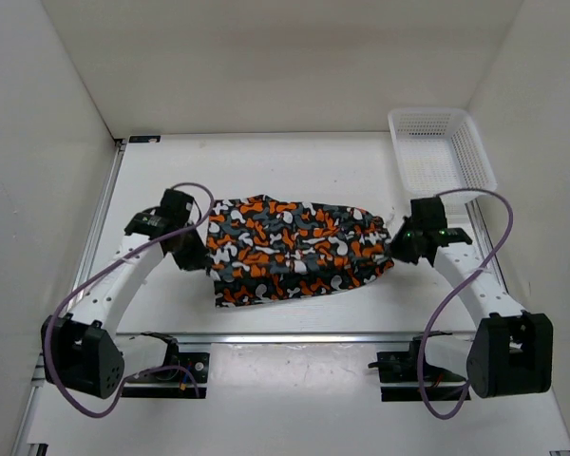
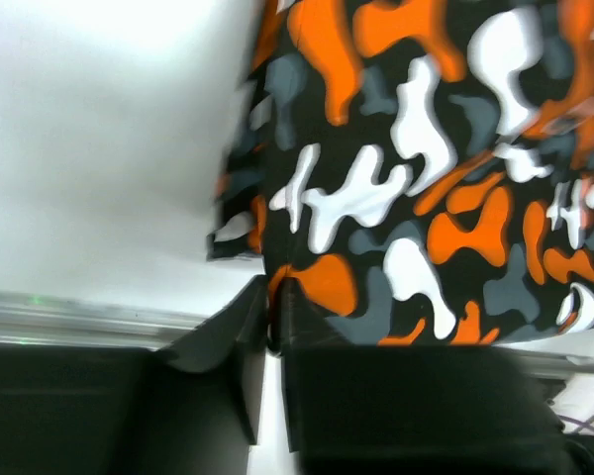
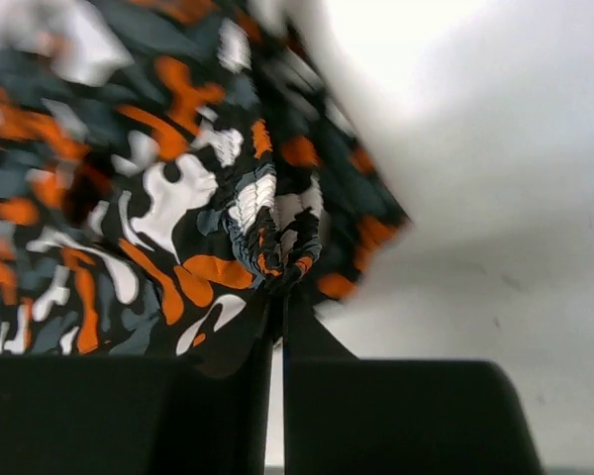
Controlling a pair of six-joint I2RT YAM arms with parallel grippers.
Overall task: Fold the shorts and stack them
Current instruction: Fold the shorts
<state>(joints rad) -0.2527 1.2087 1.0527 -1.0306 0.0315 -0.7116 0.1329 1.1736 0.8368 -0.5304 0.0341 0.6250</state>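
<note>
White table (image 1: 266, 171), shorts (image 1: 299, 249) stretched at centre. Left gripper (image 1: 201, 253) and right gripper (image 1: 392, 245) each pinch one end (jaws clamped on cloth). Fabric probably light and limp; hems and corners suit gripping best.

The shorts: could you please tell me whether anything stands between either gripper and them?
Nothing visible does. The left gripper and the right gripper are each shut on an end of the shorts, with fabric pinched between the fingers. The basket sits apart at the far right corner, beyond the right gripper.
</note>
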